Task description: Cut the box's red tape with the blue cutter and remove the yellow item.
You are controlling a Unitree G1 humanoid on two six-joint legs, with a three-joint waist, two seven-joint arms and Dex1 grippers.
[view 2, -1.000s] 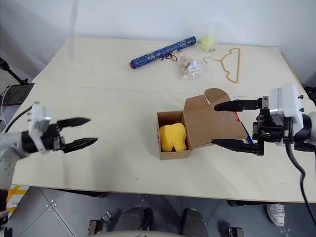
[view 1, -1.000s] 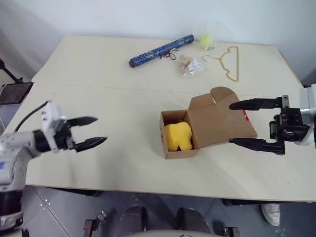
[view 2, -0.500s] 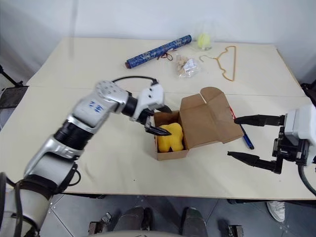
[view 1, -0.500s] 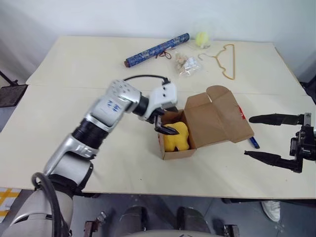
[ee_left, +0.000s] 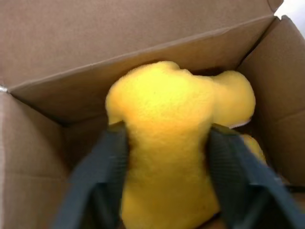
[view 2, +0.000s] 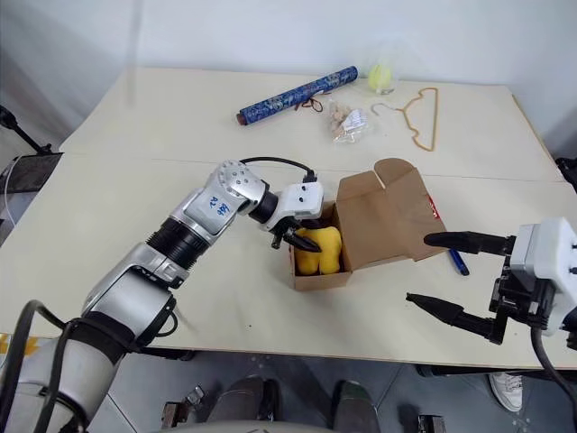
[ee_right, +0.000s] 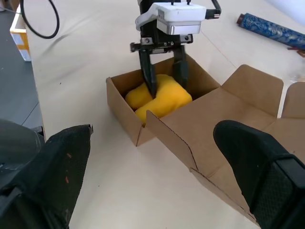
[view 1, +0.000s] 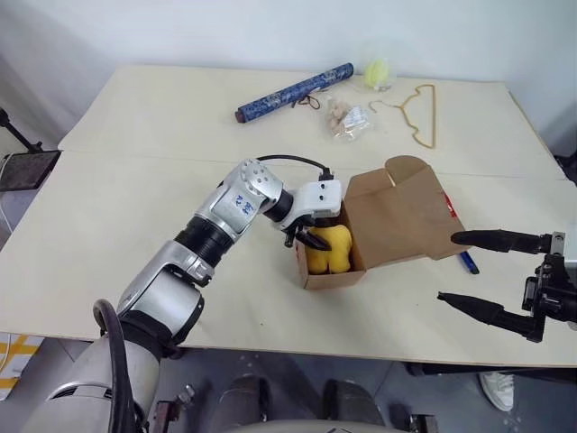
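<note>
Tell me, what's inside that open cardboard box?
A lumpy yellow item sits in the box, the left gripper closed around it. The box floor beneath is covered.

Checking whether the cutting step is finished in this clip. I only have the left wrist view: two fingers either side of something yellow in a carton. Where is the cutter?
Observer: The blue cutter lies on the table, just past the opened lid of the box, in neither gripper.
Operator: What is the other arm doing?
Observer: The right gripper hangs open above the table's near edge, close to the cutter, holding nothing.
Operator: And the tape?
Observer: The lid is folded back toward the right gripper, and the red tape shows as a small patch at the lid's outer edge.
</note>
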